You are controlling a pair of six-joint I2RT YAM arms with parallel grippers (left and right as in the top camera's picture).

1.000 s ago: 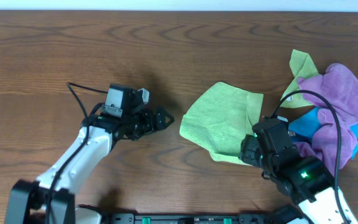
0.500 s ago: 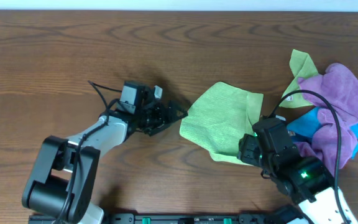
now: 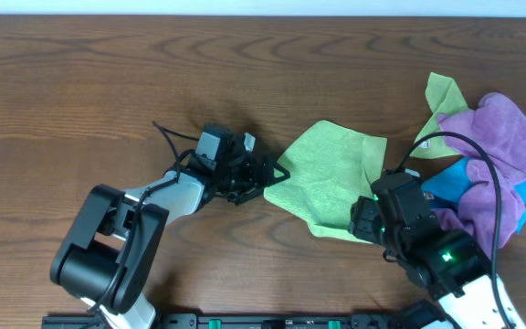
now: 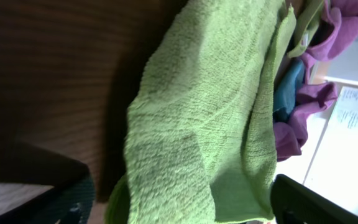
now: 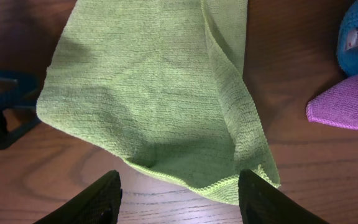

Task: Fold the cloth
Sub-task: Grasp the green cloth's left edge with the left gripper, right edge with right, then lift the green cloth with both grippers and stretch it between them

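Grabbing two corners cleanly looks like the job right now. The left gripper (image 3: 268,174) is spread wide with nothing in it, tips right at the left corner of the cloth (image 3: 322,183). The right gripper (image 5: 179,198) is only part open and empty. It hangs over the cloth's near edge with the hem lying between its fingers (image 5: 98,199); can't tell if they touch the table (image 3: 62,73). The cloth sits right of centre, mostly flat but rumpled. Its right side is just beside the pile: purple cloths (image 3: 496,128), a blue cloth (image 3: 446,187) and another green cloth (image 3: 441,96).

My take: pinch one layer only at each corner, low enough to get under the hem. Then pull it flat and clear of the pile before folding, or the crease goes crooked. The right side is the risky bit, since a strip there is doubled over.

Views: overhead gives the whole outline and the pile, but the arm hides the right gripper's fingers. The right wrist view shows the hem, the doubled strip as a ridge, and a white label (image 5: 353,37) on the blue cloth. The left wrist view looks along the cloth from low down, where its left edge seems to lift off the table.
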